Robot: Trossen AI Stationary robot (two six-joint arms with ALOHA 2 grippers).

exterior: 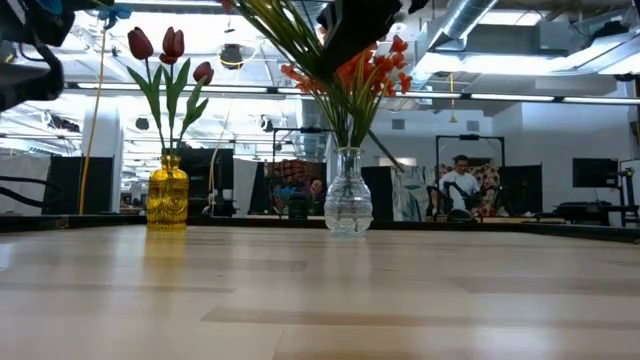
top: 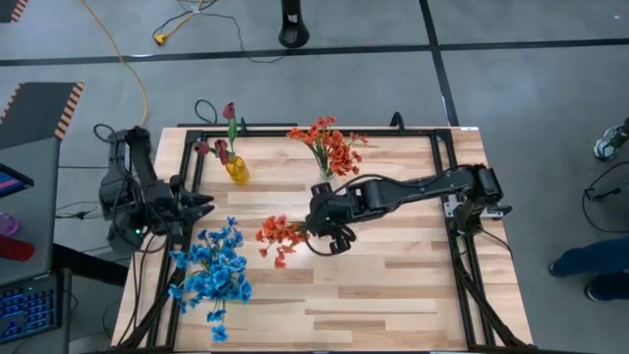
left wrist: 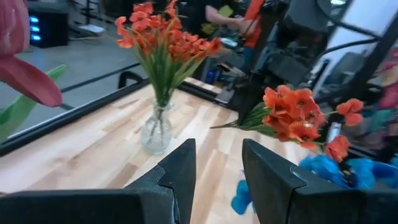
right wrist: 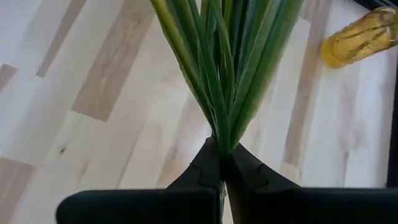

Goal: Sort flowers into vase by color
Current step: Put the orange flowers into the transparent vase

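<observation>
My right gripper [top: 316, 224] hangs over the middle of the table, shut on an orange-red sprig [top: 279, 237]. A clear glass vase [exterior: 348, 205] by the far edge holds more orange-red sprigs [top: 329, 146]. To its left, a yellow vase [top: 237, 171] holds dark maroon tulips [exterior: 170, 45]. Several blue sprigs [top: 211, 275] lie flat on the near left of the table. My left gripper [top: 203, 202] waits open at the left edge, above the blue sprigs, touching nothing. My right gripper pinches the orange-red sprig where its green stems and leaves gather into one bunch [right wrist: 221, 142], between the two fingers. The fingers come from the table's right and lie in line with the sprig. The leaves fan out beyond the fingertips, and the blooms [left wrist: 291, 116] point toward the table's left, lifted clear.
A black frame rail [top: 447, 187] runs round the table top inside its edges. Bare wood shows across the near and right parts of the table [top: 393, 285]. People and equipment stand in the room beyond the far edge [exterior: 460, 185].
</observation>
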